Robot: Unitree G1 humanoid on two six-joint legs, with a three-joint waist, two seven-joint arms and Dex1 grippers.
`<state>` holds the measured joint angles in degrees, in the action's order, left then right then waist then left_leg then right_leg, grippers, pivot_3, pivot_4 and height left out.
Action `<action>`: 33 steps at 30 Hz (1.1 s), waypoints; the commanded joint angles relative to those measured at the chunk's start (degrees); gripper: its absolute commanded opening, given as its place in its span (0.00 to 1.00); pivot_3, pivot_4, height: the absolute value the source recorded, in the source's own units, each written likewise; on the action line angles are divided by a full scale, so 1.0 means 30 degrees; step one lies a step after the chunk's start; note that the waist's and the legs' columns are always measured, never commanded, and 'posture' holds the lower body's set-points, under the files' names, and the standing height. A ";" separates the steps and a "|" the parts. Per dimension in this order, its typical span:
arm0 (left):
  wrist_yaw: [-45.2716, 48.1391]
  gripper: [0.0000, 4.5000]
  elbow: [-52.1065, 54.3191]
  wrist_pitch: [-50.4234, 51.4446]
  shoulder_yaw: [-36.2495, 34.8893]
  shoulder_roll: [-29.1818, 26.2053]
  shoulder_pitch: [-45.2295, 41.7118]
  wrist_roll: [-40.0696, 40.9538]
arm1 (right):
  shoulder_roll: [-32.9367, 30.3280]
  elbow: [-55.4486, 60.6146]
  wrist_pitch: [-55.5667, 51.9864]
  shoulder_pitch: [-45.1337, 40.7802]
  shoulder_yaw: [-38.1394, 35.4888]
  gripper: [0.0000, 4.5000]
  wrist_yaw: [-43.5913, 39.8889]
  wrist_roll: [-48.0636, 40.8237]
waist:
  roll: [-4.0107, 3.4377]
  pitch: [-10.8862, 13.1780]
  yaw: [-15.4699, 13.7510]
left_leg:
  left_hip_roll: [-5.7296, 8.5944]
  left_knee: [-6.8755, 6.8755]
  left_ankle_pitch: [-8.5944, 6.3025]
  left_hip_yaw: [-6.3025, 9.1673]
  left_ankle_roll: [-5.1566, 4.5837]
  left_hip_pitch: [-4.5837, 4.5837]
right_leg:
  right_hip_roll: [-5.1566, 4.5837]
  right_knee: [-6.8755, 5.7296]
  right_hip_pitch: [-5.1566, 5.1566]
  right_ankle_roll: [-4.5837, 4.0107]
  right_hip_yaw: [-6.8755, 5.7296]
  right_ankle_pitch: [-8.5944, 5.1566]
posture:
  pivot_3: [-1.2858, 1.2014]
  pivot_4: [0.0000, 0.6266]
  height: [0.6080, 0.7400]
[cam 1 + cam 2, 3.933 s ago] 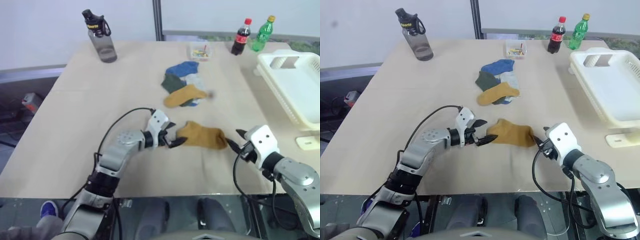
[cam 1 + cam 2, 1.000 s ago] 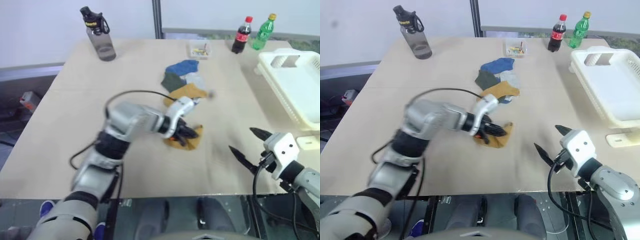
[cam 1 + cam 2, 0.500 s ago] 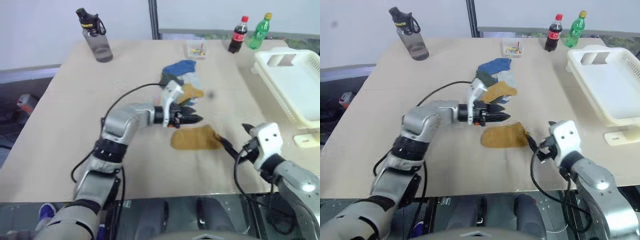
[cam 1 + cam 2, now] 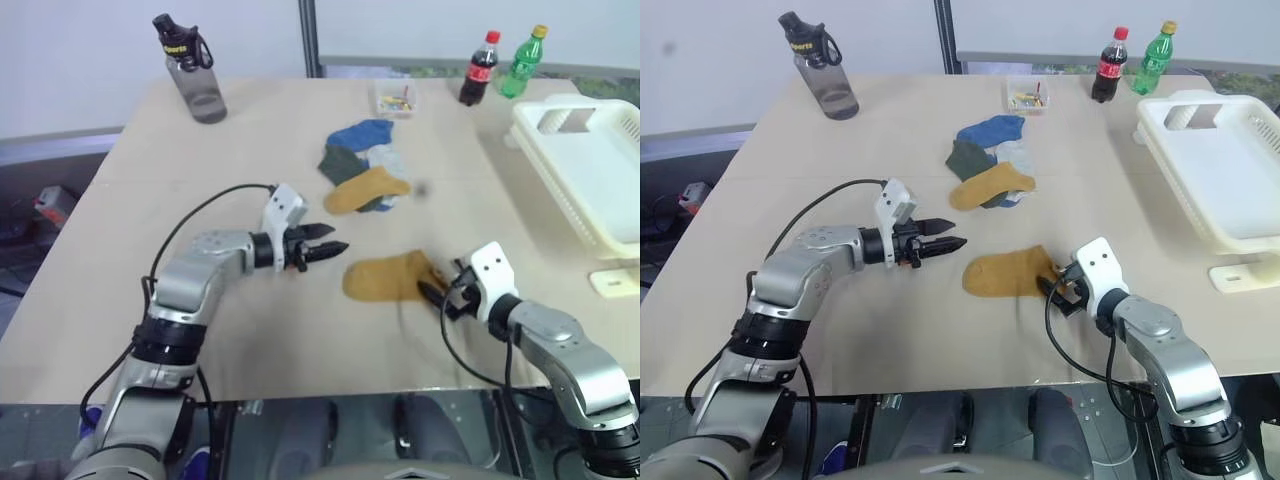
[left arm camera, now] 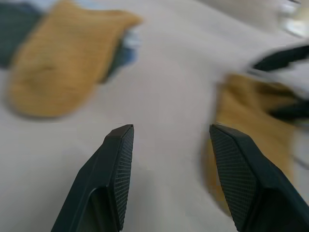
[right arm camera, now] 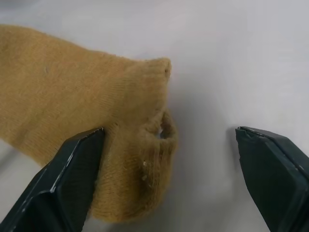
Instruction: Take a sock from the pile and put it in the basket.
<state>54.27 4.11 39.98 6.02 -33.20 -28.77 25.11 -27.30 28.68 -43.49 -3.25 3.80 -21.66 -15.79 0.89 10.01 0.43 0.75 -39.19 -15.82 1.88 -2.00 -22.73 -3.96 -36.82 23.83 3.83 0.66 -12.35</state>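
A mustard sock (image 4: 385, 278) lies flat on the table, apart from the pile (image 4: 365, 170) of blue, dark green, grey and mustard socks farther back. My left gripper (image 4: 328, 240) hovers just left of this sock, open and empty. My right gripper (image 6: 169, 131) is open wide at the sock's right end, with the cuff (image 6: 145, 145) between its fingers and one finger (image 6: 72, 179) against the fabric. The cream basket (image 4: 590, 170) stands at the table's right edge. The left wrist view shows the pile's mustard sock (image 5: 63, 58) and the loose sock (image 5: 256, 121).
A dark water bottle (image 4: 190, 70) stands at the back left. A small clear box (image 4: 398, 100), a cola bottle (image 4: 477, 70) and a green bottle (image 4: 522, 65) line the far edge. A small white piece (image 4: 612, 282) lies near the basket.
My left gripper closed partway, rose and drew back to the left. My right gripper moved in to the sock's right end.
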 commanded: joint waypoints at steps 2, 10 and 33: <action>0.1623 0.59 0.0695 -0.1651 0.1371 -0.0816 0.0722 -0.0874 | -0.0121 0.0796 0.0170 0.0034 -0.0282 1.00 -0.0125 0.0037 | -0.0001 -0.0001 0.0006 | 0.0004 -0.0001 -0.0001 0.0000 -0.0002 0.0012 | 0.0000 -0.0004 -0.0007 -0.0001 -0.0001 0.0000 | 0.52 0.24 1.00; 0.0774 0.39 -0.1947 -0.4098 0.3358 0.1140 0.0732 -0.3371 | 0.0472 0.0210 0.0310 0.0481 -0.0199 0.46 0.0336 0.0352 | 0.0000 -0.0003 -0.0042 | 0.0009 -0.0007 -0.0002 0.0001 -0.0006 0.0017 | 0.0005 -0.0003 -0.0017 0.0001 -0.0001 0.0001 | 0.52 0.24 1.00; 0.0331 0.70 0.1888 0.0024 0.1250 0.0907 0.1788 -0.0792 | -0.0979 0.4676 -0.0487 0.4143 -0.3208 0.50 0.0354 0.0073 | -0.0004 -0.0006 0.0069 | -0.0011 -0.0012 -0.0003 -0.0002 -0.0010 0.0029 | 0.0010 -0.0009 -0.0019 0.0005 0.0008 -0.0004 | 0.52 0.24 1.00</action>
<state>55.85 7.43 40.04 11.97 -29.96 -23.28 21.54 -29.90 40.16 -46.60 9.59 -3.75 -20.35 -15.86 0.88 10.00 0.64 0.69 -39.23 -15.82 1.88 -2.03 -22.65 -3.92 -36.85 23.78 3.84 0.68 -12.36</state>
